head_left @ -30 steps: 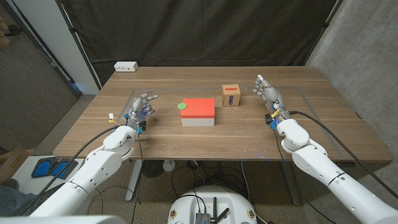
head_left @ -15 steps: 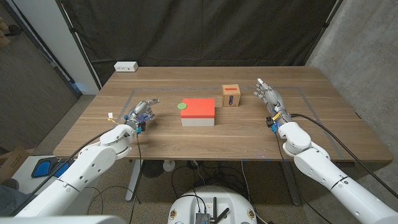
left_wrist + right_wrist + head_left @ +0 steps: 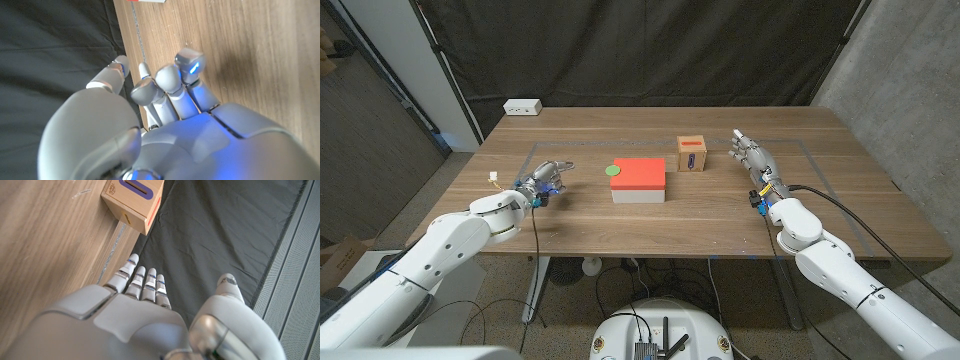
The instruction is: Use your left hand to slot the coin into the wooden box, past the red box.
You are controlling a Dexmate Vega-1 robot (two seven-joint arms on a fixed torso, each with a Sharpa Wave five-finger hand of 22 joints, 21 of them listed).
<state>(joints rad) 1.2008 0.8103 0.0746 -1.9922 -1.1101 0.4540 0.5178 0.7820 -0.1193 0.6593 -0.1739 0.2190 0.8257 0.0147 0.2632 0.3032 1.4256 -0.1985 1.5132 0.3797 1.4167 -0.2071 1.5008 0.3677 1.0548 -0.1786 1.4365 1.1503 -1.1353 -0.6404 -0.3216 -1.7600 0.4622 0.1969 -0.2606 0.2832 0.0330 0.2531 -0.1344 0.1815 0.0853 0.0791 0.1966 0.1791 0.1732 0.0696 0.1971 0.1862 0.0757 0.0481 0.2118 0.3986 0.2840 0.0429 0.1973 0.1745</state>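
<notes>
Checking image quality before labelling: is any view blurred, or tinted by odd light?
Head view: sharp, evenly lit, soft shadows beside the red box. Left wrist view: the left hand is close, soft in focus, tinted blue. Right wrist view: the wooden box is crisp.

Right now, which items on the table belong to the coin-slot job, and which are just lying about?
Job:
green coin
red box
wooden box
left hand, holding nothing

Lying about:
white block at the table's far left edge
right hand, fingers apart, beside the wooden box
</notes>
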